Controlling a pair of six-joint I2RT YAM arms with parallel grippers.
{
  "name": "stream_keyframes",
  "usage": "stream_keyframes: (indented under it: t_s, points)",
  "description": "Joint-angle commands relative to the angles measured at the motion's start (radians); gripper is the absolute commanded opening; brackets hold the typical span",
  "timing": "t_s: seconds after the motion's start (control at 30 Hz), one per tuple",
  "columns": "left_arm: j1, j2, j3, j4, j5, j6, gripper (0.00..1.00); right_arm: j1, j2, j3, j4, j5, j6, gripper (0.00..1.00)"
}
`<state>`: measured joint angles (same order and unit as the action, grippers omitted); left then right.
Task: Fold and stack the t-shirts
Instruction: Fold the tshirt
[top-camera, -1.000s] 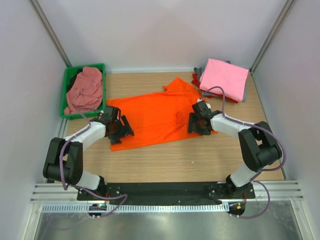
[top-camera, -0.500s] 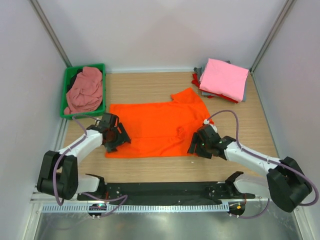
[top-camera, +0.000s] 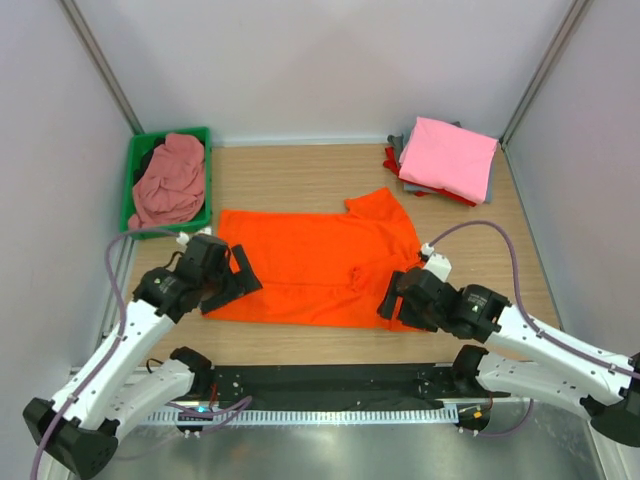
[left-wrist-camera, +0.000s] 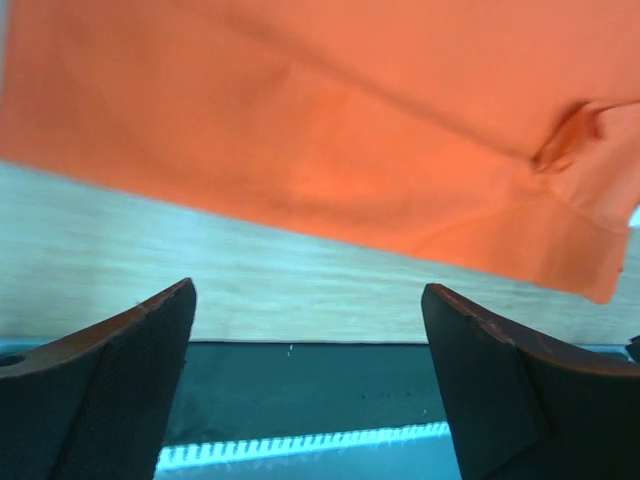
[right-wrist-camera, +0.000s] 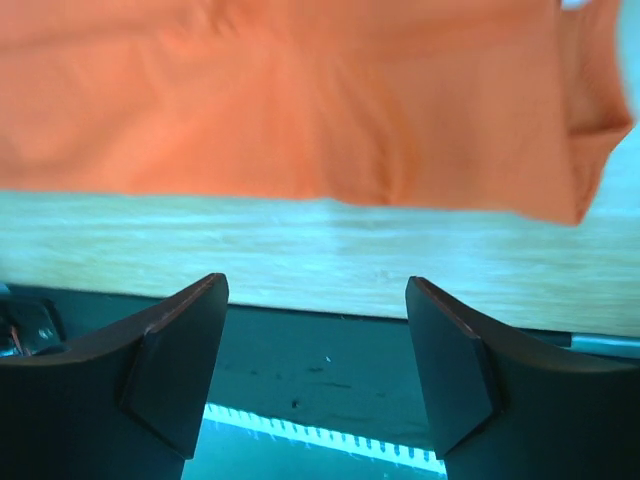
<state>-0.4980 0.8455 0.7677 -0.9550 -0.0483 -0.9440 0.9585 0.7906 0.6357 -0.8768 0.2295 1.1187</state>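
Top external view: the orange t-shirt (top-camera: 310, 265) lies spread flat on the worktop (top-camera: 300, 180), my left pincer (top-camera: 238, 278) at its left edge and my right pincer (top-camera: 393, 300) at its near right corner. Left wrist: my fingers (left-wrist-camera: 110, 390) are spread and empty, the shirt just beyond them. Right wrist: likewise apart, with the hem just ahead.

Bare wooden table (top-camera: 300, 172) lies open behind the flat orange t-shirt (top-camera: 310, 265), flanked by the green plastic bin (top-camera: 170, 132) left and the folded shirt stack (top-camera: 448, 155) right.
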Motion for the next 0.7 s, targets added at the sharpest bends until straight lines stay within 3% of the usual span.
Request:
stream_keyframes:
  t_s: [0.0, 0.07, 0.17, 0.27, 0.47, 0.67]
  points:
    - [-0.002, -0.022, 0.205, -0.099, -0.18, 0.155, 0.97, -0.003, 0.102, 0.191, -0.042, 0.224, -0.112, 0.82]
    - [-0.001, -0.014, 0.261, -0.108, -0.25, 0.245, 1.0, -0.093, 0.188, 0.257, 0.036, 0.2, -0.231, 0.84]
    - [-0.001, -0.006, 0.266, -0.081, -0.326, 0.335, 1.0, -0.344, 0.344, 0.333, 0.192, -0.039, -0.44, 0.79]
    - [0.001, -0.023, 0.222, -0.024, -0.361, 0.37, 1.0, -0.441, 0.494, 0.468, 0.277, -0.023, -0.56, 0.79]
    - [0.006, -0.062, 0.163, 0.073, -0.364, 0.421, 1.0, -0.524, 0.915, 0.868, 0.239, 0.063, -0.69, 0.73]
    - [0.009, -0.085, 0.148, 0.087, -0.338, 0.43, 1.0, -0.589, 1.246, 1.146, 0.217, 0.105, -0.724, 0.65]
